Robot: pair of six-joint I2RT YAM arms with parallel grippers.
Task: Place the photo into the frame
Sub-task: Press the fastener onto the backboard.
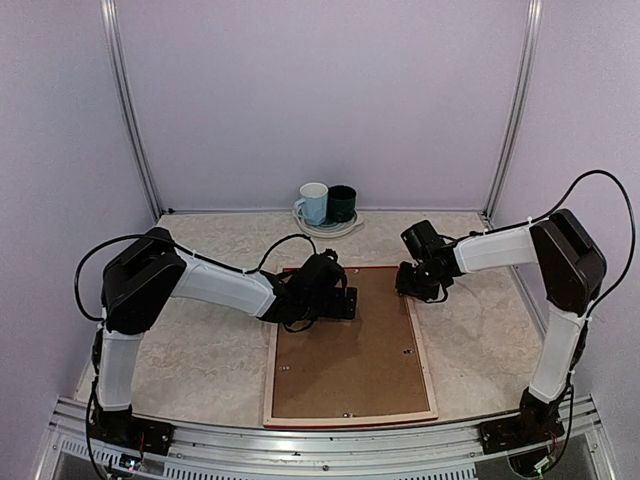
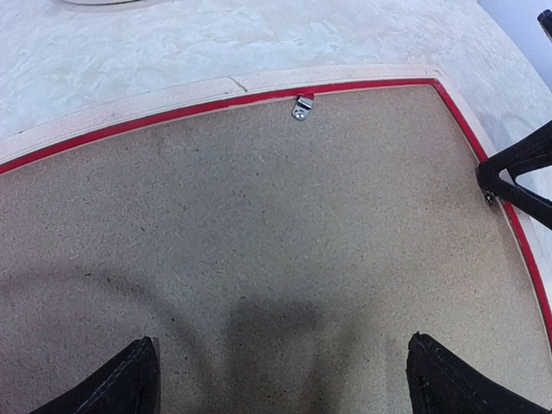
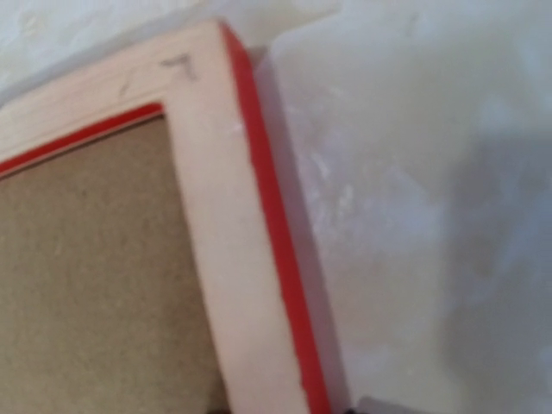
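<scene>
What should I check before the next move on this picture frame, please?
1. Frame lying flat, back up: ok.
2. Brown board seated inside the frame: ok.
3. Photo under the board: cannot tell, hidden.
4. Left tool open above the board: ok.
5. Right tool gripping at the far right corner: cannot tell.
6. Cups apart from the frame: ok.

At the far edge of the table we note a pale blue mug and a dark green mug side by side, on what appears to be a pale plate. A brown backing board lies flat mid-table, with a small metal tab at its far edge.
</scene>
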